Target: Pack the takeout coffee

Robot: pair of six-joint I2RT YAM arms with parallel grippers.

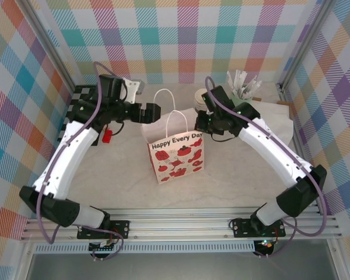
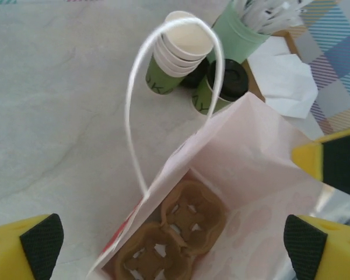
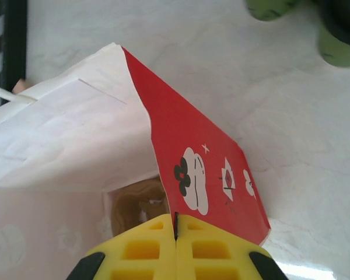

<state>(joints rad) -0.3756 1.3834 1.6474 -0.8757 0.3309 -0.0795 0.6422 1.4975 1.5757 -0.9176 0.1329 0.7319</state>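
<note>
Overhead, the paper bag [image 1: 176,153] stood on the table [image 1: 116,181]. Left wrist: the left gripper [image 2: 174,245] gaped wide over its mouth, the takeout coffee [image 2: 221,87] standing beyond, just beside stacked cups [image 2: 178,52]. Right wrist: the right gripper [image 3: 176,233] pinched the bag's rim.

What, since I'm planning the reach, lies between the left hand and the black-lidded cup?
The open paper bag and its white handle, in the left wrist view; the cup stands just beyond them.

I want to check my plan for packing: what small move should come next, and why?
Probably the right gripper should let go and move toward the lidded coffee cup: the right gripper pinches the paper bag, and the carrier inside looks empty.
</note>
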